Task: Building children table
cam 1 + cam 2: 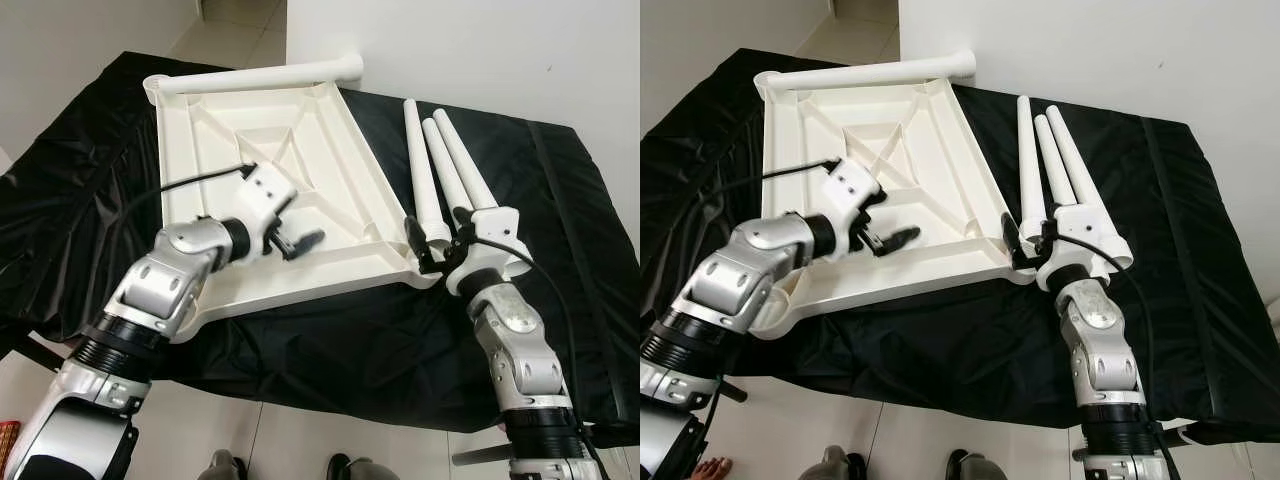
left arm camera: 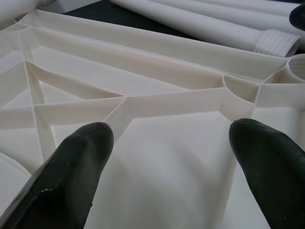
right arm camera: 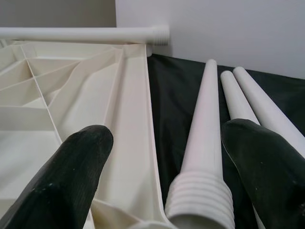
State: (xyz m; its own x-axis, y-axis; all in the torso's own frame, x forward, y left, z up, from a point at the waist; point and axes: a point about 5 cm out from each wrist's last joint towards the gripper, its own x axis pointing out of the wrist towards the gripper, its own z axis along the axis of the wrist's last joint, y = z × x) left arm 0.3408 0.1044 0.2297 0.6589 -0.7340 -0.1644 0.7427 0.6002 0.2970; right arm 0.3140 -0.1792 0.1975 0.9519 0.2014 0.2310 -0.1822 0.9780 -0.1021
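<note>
The right end effector [image 1: 440,243] is spread wide at the near right corner of the tabletop [image 1: 330,150], astride the threaded end of the nearest leg [image 3: 202,157], grasping nothing. The left end effector [image 1: 300,243] hovers released over the tabletop's ribbed underside. Beyond the right one, two more legs [image 1: 465,165] lie on black cloth [image 1: 560,200]; a fourth leg [image 1: 260,75] lies along the far edge.

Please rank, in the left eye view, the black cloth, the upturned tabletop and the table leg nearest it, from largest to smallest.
1. Black cloth, which spreads out under everything.
2. Upturned tabletop.
3. Table leg nearest it, a slim tapered tube.
</note>
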